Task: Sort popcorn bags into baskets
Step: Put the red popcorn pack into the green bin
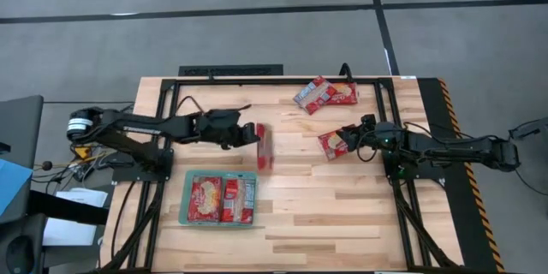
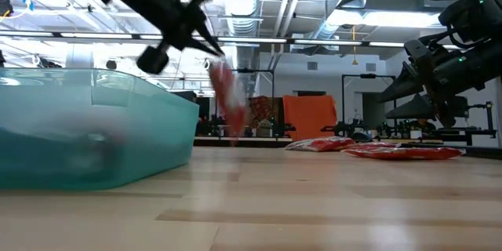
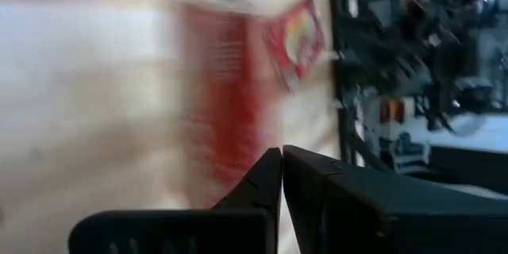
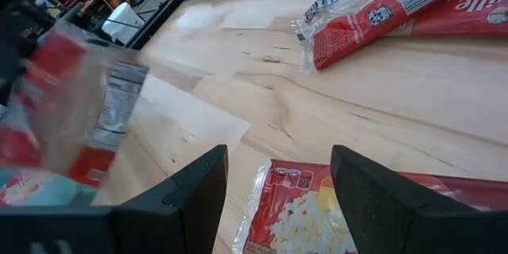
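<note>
Above the table (image 1: 342, 214), left gripper (image 1: 257, 133) clamping a popcorn bag (image 1: 266, 148), teal tray (image 1: 190, 197) nearby

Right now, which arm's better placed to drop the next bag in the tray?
Left. The left gripper is shut on a popcorn bag in the air near the teal tray. The right gripper is open over a bag on the table, farther off.

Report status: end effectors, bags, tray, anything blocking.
Left end effector shut on a popcorn bag, held above table near tray. Right end effector open over a bag. Two bags in tray. Nothing blocking.
</note>
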Available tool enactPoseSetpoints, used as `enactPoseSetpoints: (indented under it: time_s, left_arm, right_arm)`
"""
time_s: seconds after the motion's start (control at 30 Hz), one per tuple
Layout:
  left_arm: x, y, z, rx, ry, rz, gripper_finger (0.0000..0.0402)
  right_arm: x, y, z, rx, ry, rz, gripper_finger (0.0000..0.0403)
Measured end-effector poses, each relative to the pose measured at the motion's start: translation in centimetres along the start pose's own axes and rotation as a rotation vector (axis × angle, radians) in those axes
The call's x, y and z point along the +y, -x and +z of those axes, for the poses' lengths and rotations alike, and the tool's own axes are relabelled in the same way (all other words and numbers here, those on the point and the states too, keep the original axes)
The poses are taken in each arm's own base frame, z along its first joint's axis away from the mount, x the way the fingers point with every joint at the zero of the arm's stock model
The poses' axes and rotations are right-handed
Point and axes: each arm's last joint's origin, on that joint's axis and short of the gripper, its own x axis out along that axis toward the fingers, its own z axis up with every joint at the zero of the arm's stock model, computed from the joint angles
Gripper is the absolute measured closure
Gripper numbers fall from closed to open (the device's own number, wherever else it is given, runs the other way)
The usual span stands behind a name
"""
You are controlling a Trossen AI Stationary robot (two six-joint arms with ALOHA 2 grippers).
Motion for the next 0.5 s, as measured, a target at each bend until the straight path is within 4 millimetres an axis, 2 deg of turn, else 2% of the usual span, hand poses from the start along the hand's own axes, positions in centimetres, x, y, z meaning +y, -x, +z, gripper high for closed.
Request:
enactPoseSetpoints:
  time_s: [0.27,0.37,0.5]
  left_arm:
    - [-0.7,4.2,-5.5,0.096,0.03,0.054,0.0401]
    - [0.0,5.0,-6.5,0.034,0.019,0.123,0.0401]
    - [0.5,5.2,-6.5,-0.076,0.045,0.169,0.0399]
  right_arm:
    - [0.0,0.0,0.0,0.005,0.002,-0.004,0.0154]
    - [0.0,0.0,0.0,0.005,0.002,-0.004,0.0154]
    - [0.1,0.0,0.0,0.007,-0.007,0.011,0.0154]
